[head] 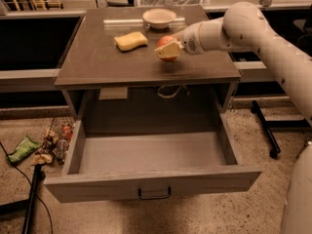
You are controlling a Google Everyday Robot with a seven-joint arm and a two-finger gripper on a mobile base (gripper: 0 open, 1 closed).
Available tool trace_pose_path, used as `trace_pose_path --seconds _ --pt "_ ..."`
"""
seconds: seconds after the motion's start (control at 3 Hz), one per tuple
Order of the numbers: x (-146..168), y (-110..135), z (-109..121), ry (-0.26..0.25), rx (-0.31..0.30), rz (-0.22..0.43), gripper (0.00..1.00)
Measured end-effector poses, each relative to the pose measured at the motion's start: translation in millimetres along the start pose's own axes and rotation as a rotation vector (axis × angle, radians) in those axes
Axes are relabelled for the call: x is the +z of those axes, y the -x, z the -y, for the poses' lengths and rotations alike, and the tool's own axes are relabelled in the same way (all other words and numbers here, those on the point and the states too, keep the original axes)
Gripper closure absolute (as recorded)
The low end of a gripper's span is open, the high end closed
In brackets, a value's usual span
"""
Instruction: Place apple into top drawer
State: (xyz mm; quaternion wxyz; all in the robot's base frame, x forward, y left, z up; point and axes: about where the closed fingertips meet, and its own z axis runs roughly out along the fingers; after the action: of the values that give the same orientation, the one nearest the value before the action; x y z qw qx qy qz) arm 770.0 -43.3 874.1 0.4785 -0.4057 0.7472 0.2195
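Starting at the left of my view, some wrappers [23, 148] lie on the floor beside the cabinet, out of the way of this job. On the cabinet top [97, 62] sits the yellow sponge [130, 41], with the bowl [159, 18] behind it toward the far edge. Just to the right of the sponge is the apple [165, 41], over the middle of the surface. My gripper [168, 51] comes in from the right, at the end of the arm [234, 28], and its pale fingers are pinched on the fruit. I judge the apple is held slightly clear of the wood, since a shadow shows beneath it, though I can't be sure of the gap. What matters for the next move is where the top drawer [151, 186] lies from here. It is pulled wide open, below the held apple and out toward the camera, with its handle [154, 195] about in line with the fruit side to side. So I expect to bring the apple straight toward me past the front lip of the top, then lower it into the drawer, with little sideways correction.
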Motion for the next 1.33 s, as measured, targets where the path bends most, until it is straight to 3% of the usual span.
trace_pose_path --seconds 0.33,0.67,1.0,1.33 --pt "-5 2 -3 -0.001 -0.008 -0.001 1.0" --pt "-5 2 -3 -0.001 -0.008 -0.001 1.0" --pt "-5 2 -20 0.046 -0.022 0.019 1.0" --pt "-22 7 -59 0.111 -0.071 0.069 1.0"
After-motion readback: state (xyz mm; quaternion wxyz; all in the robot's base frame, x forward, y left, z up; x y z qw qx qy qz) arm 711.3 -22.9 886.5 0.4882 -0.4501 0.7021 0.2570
